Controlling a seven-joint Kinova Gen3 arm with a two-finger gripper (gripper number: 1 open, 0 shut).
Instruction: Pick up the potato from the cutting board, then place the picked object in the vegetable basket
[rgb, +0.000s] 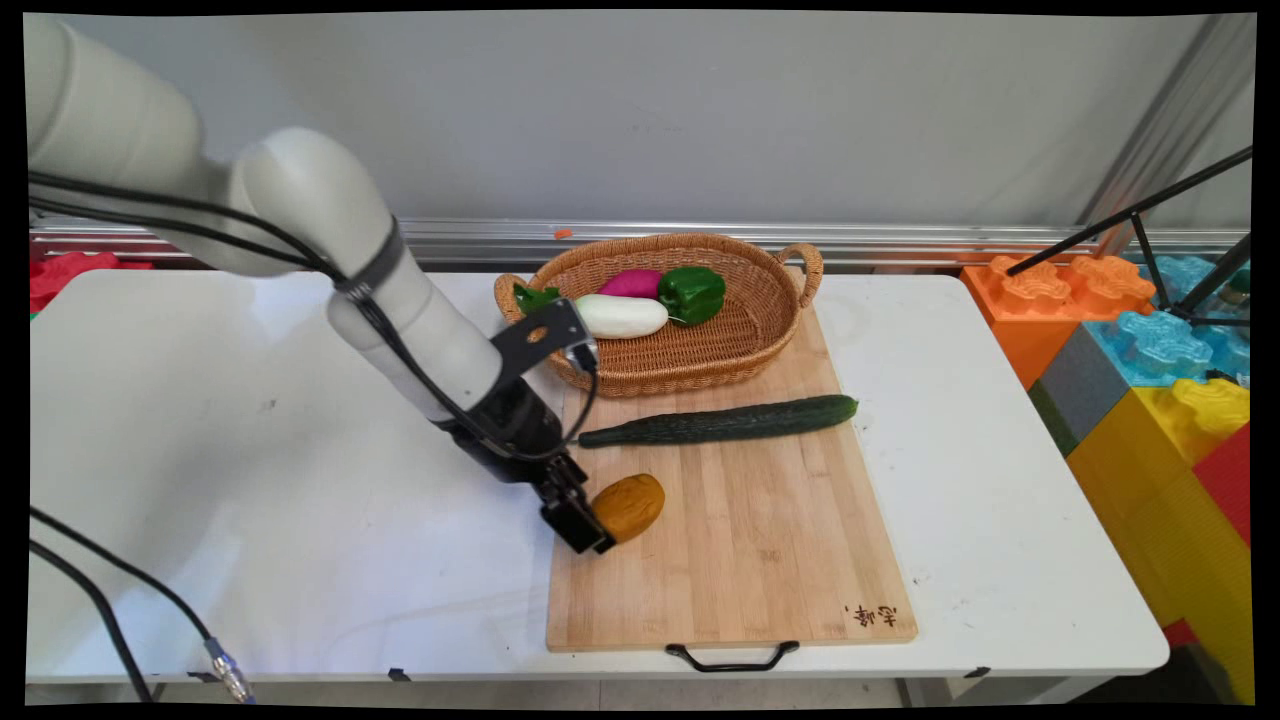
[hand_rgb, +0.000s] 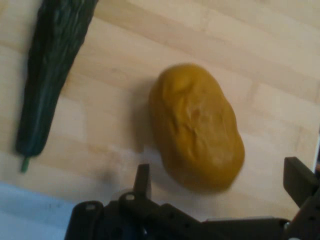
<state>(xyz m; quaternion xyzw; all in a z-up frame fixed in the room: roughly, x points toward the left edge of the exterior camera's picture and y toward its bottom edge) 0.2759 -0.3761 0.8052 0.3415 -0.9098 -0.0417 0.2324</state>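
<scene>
Cutting board (rgb: 760, 540): jaws spread, apparently clear beside potato (rgb: 629, 506).

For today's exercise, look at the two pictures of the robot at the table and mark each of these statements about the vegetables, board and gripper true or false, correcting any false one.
1. The potato lies on the cutting board. True.
2. The cucumber is inside the basket. False: it lies on the board, in front of the basket.
3. The gripper is open, with the potato at its fingers. True.
4. The basket holds a green pepper. True.
5. The basket stands off the board. False: it rests on the board's far end.
</scene>
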